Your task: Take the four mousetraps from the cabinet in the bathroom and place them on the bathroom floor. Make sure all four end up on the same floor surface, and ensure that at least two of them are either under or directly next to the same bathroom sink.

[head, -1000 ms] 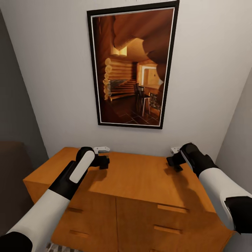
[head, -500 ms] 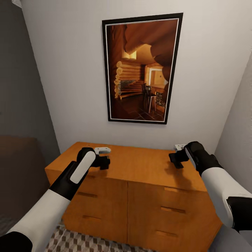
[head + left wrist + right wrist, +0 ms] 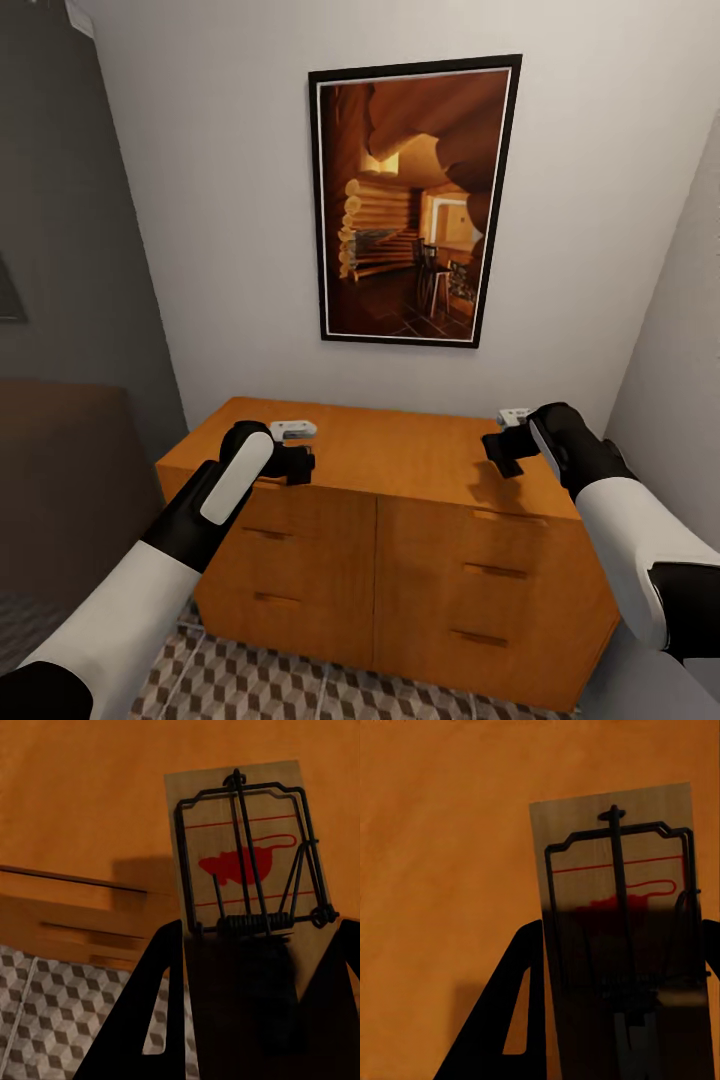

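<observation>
The robot has backed away from the cabinet (image 3: 400, 520), so more floor (image 3: 300, 690) shows. The left gripper (image 3: 251, 1009) pinches one mousetrap (image 3: 240, 855), and the right gripper (image 3: 615, 1012) pinches another (image 3: 615, 892), both above the cabinet top. It seems ready to carry them toward a sink.

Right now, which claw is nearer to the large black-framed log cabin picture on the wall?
Right. The right claw sits just below the picture's right edge; the left claw hangs further out, beyond its left edge.
</observation>
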Motion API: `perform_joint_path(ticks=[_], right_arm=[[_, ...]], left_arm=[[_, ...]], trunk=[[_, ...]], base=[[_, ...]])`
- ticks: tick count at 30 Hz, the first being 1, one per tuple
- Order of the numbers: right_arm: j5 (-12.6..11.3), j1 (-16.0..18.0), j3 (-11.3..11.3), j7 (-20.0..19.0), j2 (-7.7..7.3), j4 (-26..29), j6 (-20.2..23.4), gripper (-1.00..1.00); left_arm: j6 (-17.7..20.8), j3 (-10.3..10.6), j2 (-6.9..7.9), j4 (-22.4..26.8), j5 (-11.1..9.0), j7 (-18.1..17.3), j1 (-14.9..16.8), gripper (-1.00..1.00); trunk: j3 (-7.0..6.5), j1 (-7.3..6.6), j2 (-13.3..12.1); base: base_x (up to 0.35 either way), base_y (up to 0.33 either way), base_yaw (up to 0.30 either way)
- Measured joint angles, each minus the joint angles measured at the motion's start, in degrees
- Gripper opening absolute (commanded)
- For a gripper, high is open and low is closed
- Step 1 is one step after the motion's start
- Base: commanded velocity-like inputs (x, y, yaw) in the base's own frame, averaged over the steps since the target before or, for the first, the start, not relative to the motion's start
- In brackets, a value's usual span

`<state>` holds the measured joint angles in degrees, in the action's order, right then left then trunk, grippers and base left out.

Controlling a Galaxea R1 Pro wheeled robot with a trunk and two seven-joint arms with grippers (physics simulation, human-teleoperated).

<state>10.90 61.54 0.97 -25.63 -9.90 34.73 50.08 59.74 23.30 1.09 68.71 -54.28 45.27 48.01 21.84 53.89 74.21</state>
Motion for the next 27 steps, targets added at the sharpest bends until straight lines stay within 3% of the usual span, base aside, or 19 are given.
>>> perform_joint_path(ticks=[13,27], right_arm=[[0.0,0.0,0.0,-0.1,0.15,0.1,-0.7,-1.0],[0.0,-0.1,0.0,0.0,0.34,0.1,-1.0,-1.0]], left_arm=[[0.0,0.0,0.1,-0.1,0.0,0.0,0.0,-1.0],[-0.1,0.0,0.41,-0.5,-0.3,0.0,-0.1,-1.0]], trunk=[[0.0,0.0,0.0],[0.0,0.03,0.0]], base=[[-0.009,-0.001,0.0],[-0.273,-0.083,0.0]])
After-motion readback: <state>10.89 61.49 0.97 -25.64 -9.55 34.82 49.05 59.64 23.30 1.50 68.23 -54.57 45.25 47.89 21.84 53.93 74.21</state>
